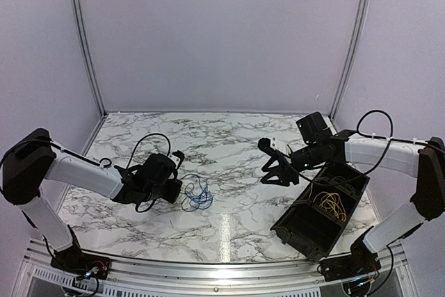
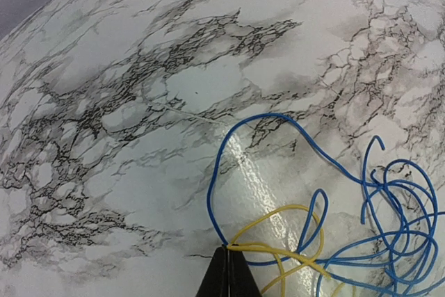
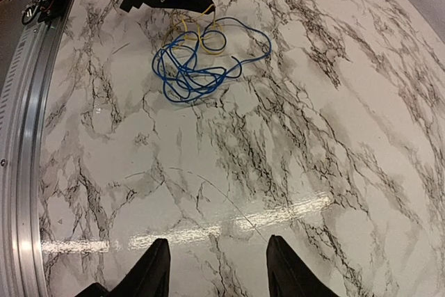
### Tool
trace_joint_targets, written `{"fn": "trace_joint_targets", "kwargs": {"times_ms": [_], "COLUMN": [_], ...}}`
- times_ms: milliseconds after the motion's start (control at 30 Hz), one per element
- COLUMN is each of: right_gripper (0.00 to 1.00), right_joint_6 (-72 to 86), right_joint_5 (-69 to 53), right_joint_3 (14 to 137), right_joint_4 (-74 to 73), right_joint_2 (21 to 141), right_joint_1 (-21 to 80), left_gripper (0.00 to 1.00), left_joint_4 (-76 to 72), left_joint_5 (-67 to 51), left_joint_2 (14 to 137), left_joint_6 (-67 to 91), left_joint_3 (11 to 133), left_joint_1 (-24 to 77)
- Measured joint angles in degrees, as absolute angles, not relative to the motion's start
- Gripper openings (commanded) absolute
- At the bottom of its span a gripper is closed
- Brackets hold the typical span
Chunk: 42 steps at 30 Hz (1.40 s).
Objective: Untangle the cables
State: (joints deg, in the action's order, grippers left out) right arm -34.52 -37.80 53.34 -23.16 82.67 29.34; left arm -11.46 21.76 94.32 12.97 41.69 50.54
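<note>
Top view: I see a marble table closed in by pale walls. The blue and yellow cables lie tangled at my left gripper. Left wrist: its jaws are pressed together, pinching the cables. Right wrist: my right gripper hangs spread over the glossy marble.

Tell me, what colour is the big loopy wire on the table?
It's a blue wire, tangled with a yellow wire. Left wrist view shows it best.

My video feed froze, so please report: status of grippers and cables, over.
Left gripper shut on cables at tangle's edge. Right gripper open, empty, above table. Blue and yellow tangled together. Nothing in the way.
</note>
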Motion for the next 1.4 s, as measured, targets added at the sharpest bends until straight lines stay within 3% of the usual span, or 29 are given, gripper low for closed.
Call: {"fn": "trace_joint_targets", "kwargs": {"times_ms": [267,600,967,1400], "right_gripper": [0.48,0.49,0.57,0.63], "right_joint_6": [-34.7,-33.6,-29.5,-24.9], "right_joint_5": [-36.8,-37.6,-40.8,-37.3], "right_joint_3": [53.4,59.1,78.5,80.2], "right_joint_4": [-23.1,-24.6,-27.2,-28.6], "right_joint_2": [82.7,83.2,96.0,101.8], "right_joint_1": [29.3,30.1,40.4,44.4], "left_gripper": [0.0,0.0,0.0,0.0], "left_joint_4": [-18.6,-21.3,-22.3,-25.5], "left_joint_5": [19.0,16.4,10.9,9.2], "left_joint_2": [92.7,78.0,81.2,83.9], "left_joint_6": [7.8,5.4,7.9,10.7], "left_joint_3": [40.3,41.3,44.6,47.5], "left_joint_1": [50.3,50.3,52.9,56.4]}}
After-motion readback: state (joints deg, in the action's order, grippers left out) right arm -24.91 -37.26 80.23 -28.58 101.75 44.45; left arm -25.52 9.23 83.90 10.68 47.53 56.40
